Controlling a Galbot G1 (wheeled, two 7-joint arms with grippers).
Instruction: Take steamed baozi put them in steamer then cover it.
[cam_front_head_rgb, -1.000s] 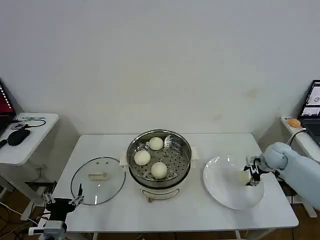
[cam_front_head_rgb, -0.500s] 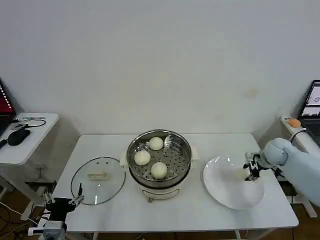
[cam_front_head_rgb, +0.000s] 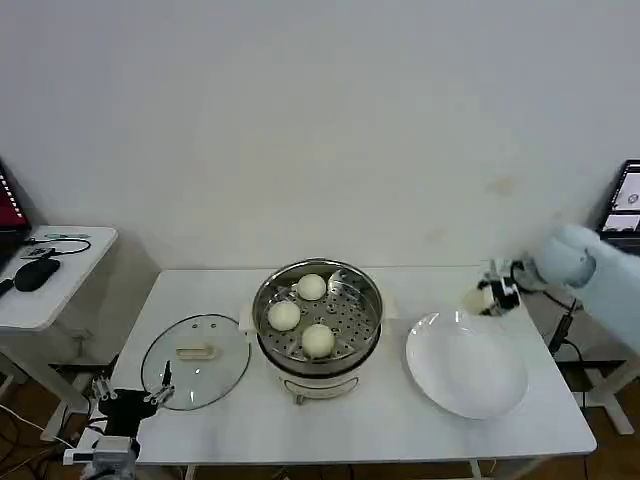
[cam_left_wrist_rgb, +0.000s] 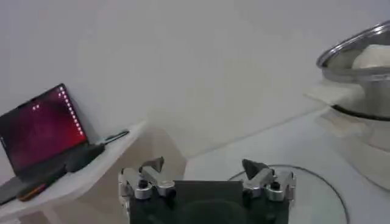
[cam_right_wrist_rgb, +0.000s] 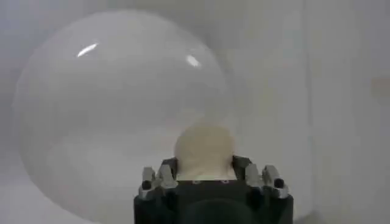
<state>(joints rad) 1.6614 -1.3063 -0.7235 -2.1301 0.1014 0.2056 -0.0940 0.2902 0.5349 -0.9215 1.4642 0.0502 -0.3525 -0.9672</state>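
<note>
My right gripper (cam_front_head_rgb: 483, 299) is shut on one cream-white baozi (cam_front_head_rgb: 475, 300) and holds it in the air above the far right side of the table, beyond the white plate (cam_front_head_rgb: 467, 366). In the right wrist view the same baozi (cam_right_wrist_rgb: 204, 148) sits between the fingers with the plate (cam_right_wrist_rgb: 109, 109) below. Three baozi (cam_front_head_rgb: 318, 340) lie on the perforated tray of the steel steamer (cam_front_head_rgb: 270, 310) at the table's middle. The glass cover (cam_front_head_rgb: 196, 360) lies flat on the table left of the steamer. My left gripper (cam_front_head_rgb: 130, 400) hangs open at the table's front left corner, its fingers (cam_left_wrist_rgb: 253, 168) wide apart.
A side table (cam_front_head_rgb: 45, 285) at far left carries a laptop (cam_left_wrist_rgb: 39, 131) and a dark mouse. A second laptop (cam_front_head_rgb: 625, 212) stands at the right edge. Bare tabletop (cam_front_head_rgb: 400, 420) lies in front of the steamer and the plate.
My right gripper has lifted the baozi off the plate, rising and moving towards the back of the table. The plate now holds nothing. The left arm has stayed put.
</note>
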